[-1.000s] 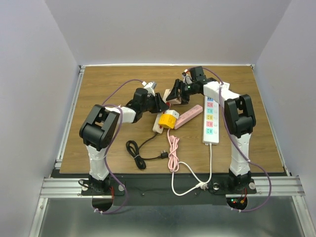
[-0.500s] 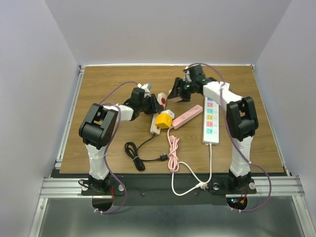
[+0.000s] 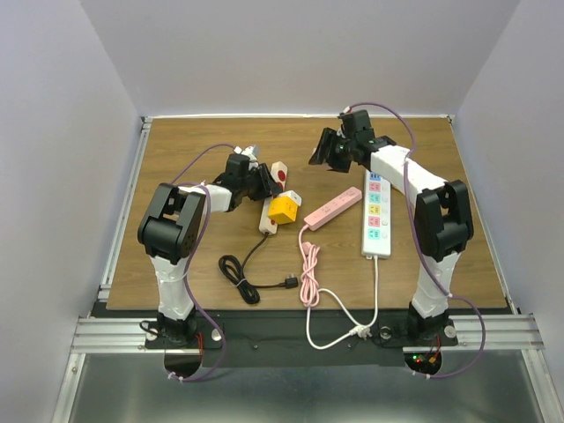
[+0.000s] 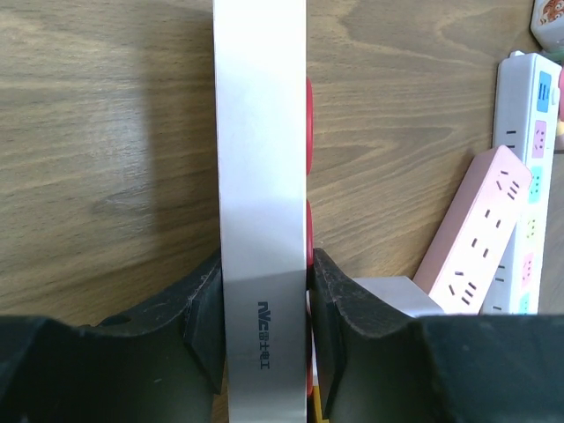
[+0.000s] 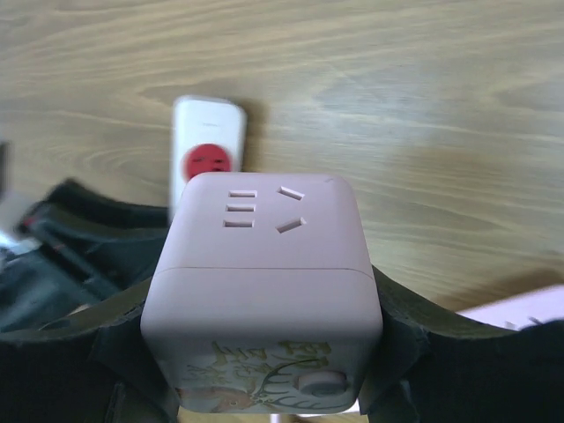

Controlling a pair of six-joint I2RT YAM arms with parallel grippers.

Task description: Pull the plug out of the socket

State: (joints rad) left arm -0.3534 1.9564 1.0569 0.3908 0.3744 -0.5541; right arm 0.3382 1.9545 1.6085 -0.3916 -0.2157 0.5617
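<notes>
the left gripper (image 4: 264, 330) pinched the white power strip (image 4: 260, 132) across its width, long axis running straight ahead, while the right gripper (image 3: 328, 152) clamped the pink cube adapter (image 5: 264, 264) apart from it.

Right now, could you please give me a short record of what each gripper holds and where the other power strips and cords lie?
left gripper: shut on the white strip, fingers on its two long faces
right gripper: shut on the pink cube, held apart from the white strip
yellow cube: against the white strip, apparently plugged in
pink strip: flat on the table, angled beside the pastel strip
black cord: runs from the white strip, plug end lying free
</notes>
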